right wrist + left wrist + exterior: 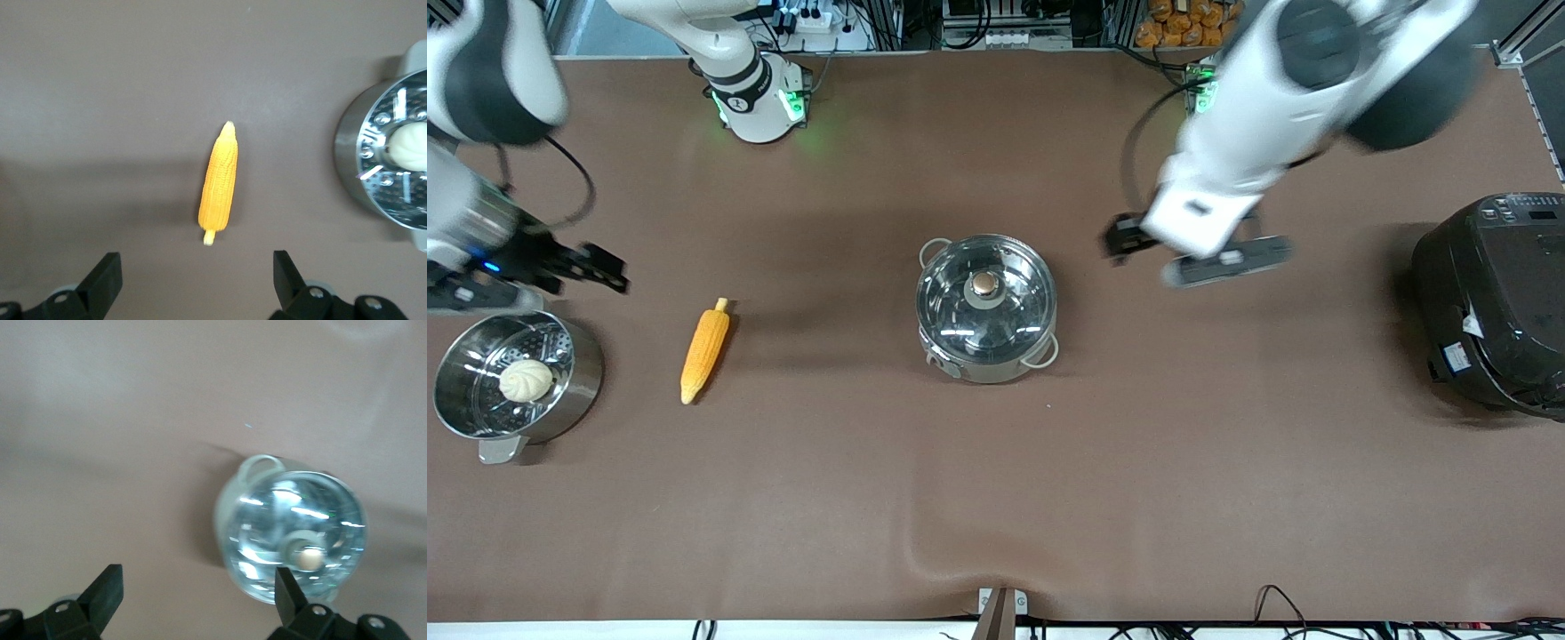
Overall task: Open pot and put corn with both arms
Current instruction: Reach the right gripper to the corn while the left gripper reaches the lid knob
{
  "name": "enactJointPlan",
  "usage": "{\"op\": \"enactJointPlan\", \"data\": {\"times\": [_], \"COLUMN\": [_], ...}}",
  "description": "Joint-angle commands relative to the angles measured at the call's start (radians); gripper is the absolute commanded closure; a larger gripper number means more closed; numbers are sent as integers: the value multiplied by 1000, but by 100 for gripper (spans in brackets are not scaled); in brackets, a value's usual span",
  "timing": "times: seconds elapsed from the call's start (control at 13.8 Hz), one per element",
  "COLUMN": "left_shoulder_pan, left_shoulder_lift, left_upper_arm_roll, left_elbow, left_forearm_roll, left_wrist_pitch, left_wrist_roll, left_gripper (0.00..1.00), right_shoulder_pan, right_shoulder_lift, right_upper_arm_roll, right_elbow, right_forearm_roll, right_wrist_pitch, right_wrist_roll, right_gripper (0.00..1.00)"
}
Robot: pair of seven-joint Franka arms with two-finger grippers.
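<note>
Both arms hung with jaws spread and empty: the left gripper [197, 600] beside the lidded pot [987, 307], the right gripper [197, 280] short of the corn [219, 181] on the worktop [1138, 462]. Centring on the knob [308, 557] first looked wise.

All-steel steamer pot [516, 378] at the right arm's end of the brown table [1138, 498], perforated insert inside, flat tab handle toward the front camera. Round white bun [526, 380] sits on the insert. Big black cooker [1498, 302] at the left arm's end, at the table edge. Orange packets [1183, 22] past the table's top edge.
</note>
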Motion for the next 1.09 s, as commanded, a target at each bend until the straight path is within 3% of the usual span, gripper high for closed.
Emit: {"op": "enactJointPlan", "data": {"times": [0.0, 0.22, 0.36, 0.65, 0.87, 0.94, 1.02], "left_shoulder_pan": [-171, -414, -514, -526, -534, -543, -555], "left_shoulder_lift": [164, 245, 299, 337, 356, 363, 379], "left_upper_arm_roll": [76, 288, 369, 366, 367, 366, 366], "left_elbow": [128, 140, 172, 182, 179, 177, 177], "left_forearm_roll": [16, 16, 12, 10, 9, 9, 9], "left_wrist_pitch": [74, 127, 128, 168, 184, 187, 202], "left_wrist_roll": [-214, -328, -337, -364, -365, -364, -365], "left_gripper": [0, 0, 0, 0, 0, 0, 0], "right_shoulder_pan": [11, 8, 3, -6, -5, 0, 0], "right_shoulder_lift": [64, 201, 290, 379, 395, 395, 395], "right_upper_arm_roll": [-2, -2, -2, 0, 0, 0, 0], "right_elbow": [-187, -190, -190, -187, -186, -183, -180], "right_forearm_roll": [5, 4, 5, 10, 122, 134, 136], "right_wrist_pitch": [233, 321, 405, 472, 467, 463, 458], "right_wrist_roll": [6, 2, 2, 12, 10, 10, 10], "right_gripper": [0, 0, 0, 0, 0, 6, 19]}}
